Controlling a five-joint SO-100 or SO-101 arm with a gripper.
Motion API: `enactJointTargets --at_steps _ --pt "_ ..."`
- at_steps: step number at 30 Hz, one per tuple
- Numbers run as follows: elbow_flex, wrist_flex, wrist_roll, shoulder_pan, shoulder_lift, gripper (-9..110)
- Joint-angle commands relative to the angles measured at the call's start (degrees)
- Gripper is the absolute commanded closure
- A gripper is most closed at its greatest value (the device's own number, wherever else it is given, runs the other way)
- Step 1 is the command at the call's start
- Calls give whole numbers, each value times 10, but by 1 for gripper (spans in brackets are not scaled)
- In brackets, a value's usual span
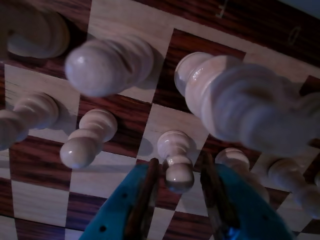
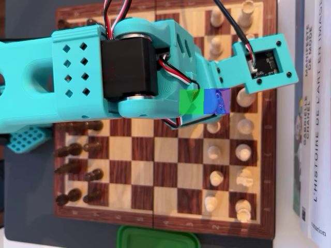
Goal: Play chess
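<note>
- Straddling a white pawn [image 1: 175, 159], the gripper [image 1: 180, 200] hangs with its jaws parted, one to each side of the piece and neither clearly touching it — released, holding nothing.
- That placement suggests the pawn is the piece chosen for the move; it stands upright on the chessboard [image 1: 45, 197], among other white pieces.
- In the overhead view the teal arm [image 2: 77, 77] reaches from the left across the chessboard [image 2: 165, 150] toward the white side, hiding the pawn beneath it.
- The dark pieces [image 2: 77, 170] stand well apart — at the opposite edge.
</note>
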Motion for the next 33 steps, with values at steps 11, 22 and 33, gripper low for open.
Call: enactJointTargets --at_steps 11,22,33 --pt "-25 -7 -3 7 4 88" --pt "-25 -7 -3 7 3 94" --pt "-25 -7 -3 7 7 98"
